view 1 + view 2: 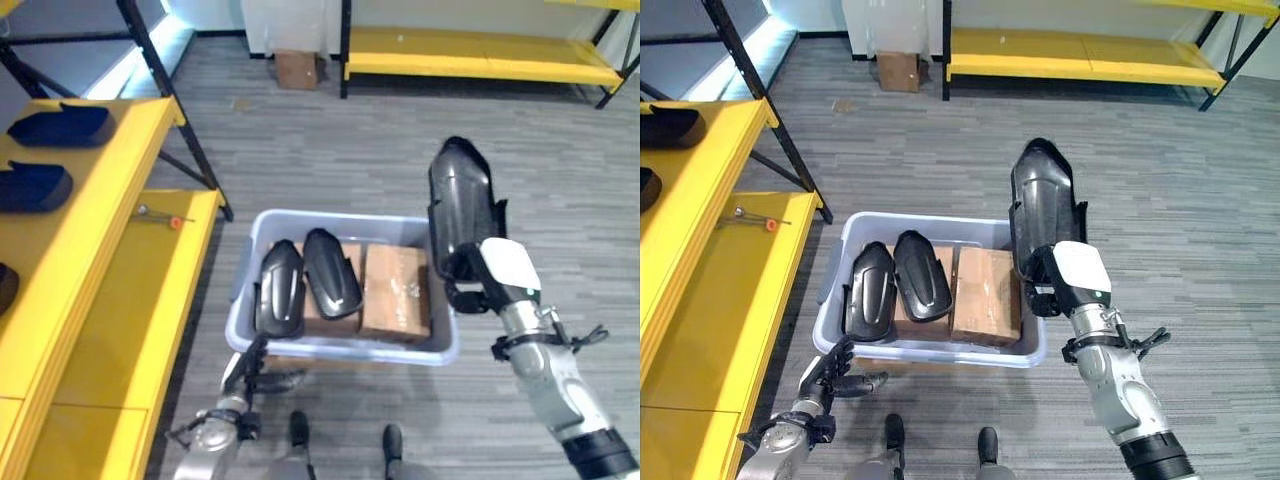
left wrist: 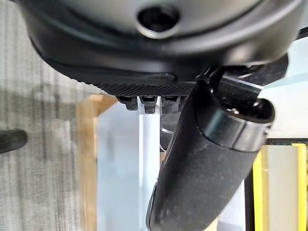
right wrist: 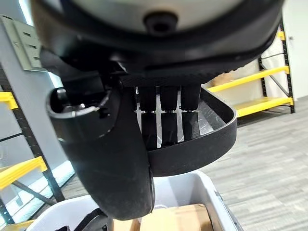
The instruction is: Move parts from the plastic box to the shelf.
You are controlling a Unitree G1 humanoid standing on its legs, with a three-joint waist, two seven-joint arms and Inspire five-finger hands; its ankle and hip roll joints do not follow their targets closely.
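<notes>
Your right hand (image 1: 1055, 275) is clenched round 1 black moulded part (image 1: 1042, 200), held upright above the right end of the grey plastic box (image 1: 835, 265). Carry it left, clear of the rim, to the yellow shelf (image 1: 715, 300). 2 more parts (image 1: 890, 285) lie inside. Your left hand (image 1: 830, 375) hangs relaxed, fingers loose, near the box's front-left corner.

Dark parts (image 1: 35, 185) on shelf (image 1: 90, 250) cut by frame edge, small tool (image 1: 160, 215) unidentifiable

Three black parts (image 1: 1042, 200): two (image 1: 868, 292) (image 1: 922, 275) in one plastic box (image 1: 930, 349), one held aloft. Two cardboard boxes (image 1: 986, 295) inside. Three dark parts (image 1: 60, 125) on the shelf (image 1: 110, 330).
</notes>
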